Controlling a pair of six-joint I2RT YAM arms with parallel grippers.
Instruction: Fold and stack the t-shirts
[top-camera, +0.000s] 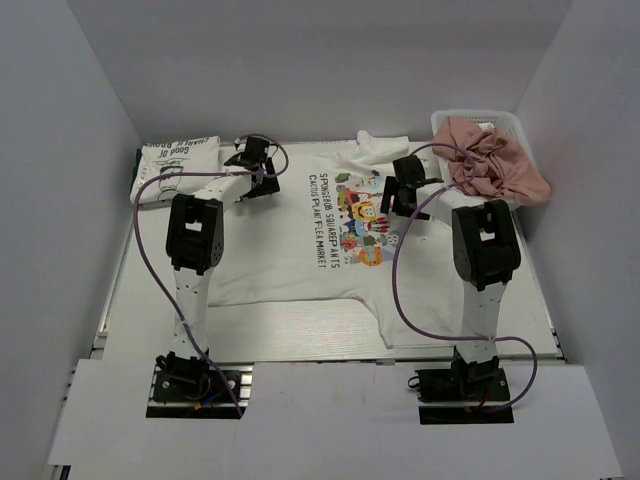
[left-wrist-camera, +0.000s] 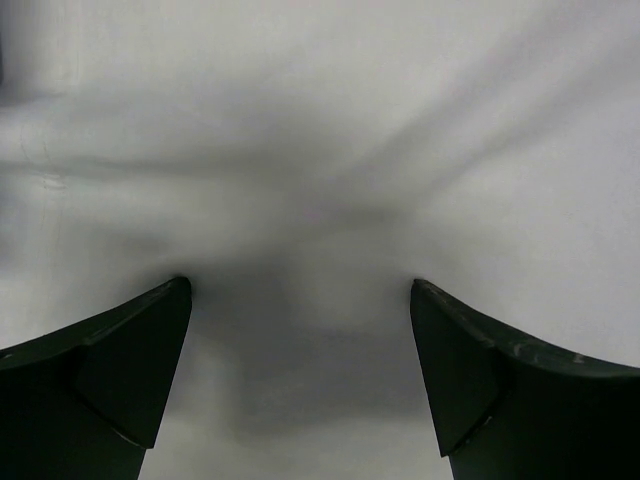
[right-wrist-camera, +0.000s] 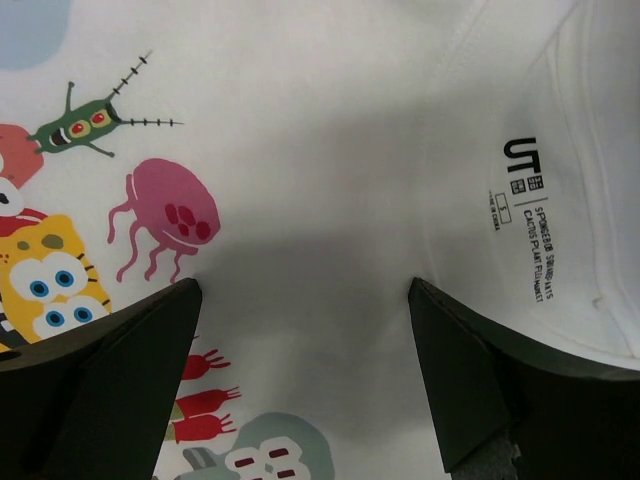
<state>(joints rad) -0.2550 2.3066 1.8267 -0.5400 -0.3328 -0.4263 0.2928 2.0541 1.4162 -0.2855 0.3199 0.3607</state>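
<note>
A white t-shirt with a colourful cartoon print and dark lettering (top-camera: 330, 235) lies spread flat on the table. A second white t-shirt with black lettering (top-camera: 175, 168) lies folded at the back left. My left gripper (top-camera: 250, 160) is open, its fingers (left-wrist-camera: 130, 360) close above plain white fabric (left-wrist-camera: 320, 180) at the shirt's far left edge. My right gripper (top-camera: 400, 190) is open over the print's far right side; its fingers (right-wrist-camera: 480, 380) straddle white cloth (right-wrist-camera: 300, 300) between a pink jellyfish (right-wrist-camera: 165, 210) and the neck label (right-wrist-camera: 525, 215).
A white basket (top-camera: 478, 122) at the back right holds a crumpled pink garment (top-camera: 495, 165). Grey walls close in the table on the left, back and right. Purple cables loop from both arms over the shirt.
</note>
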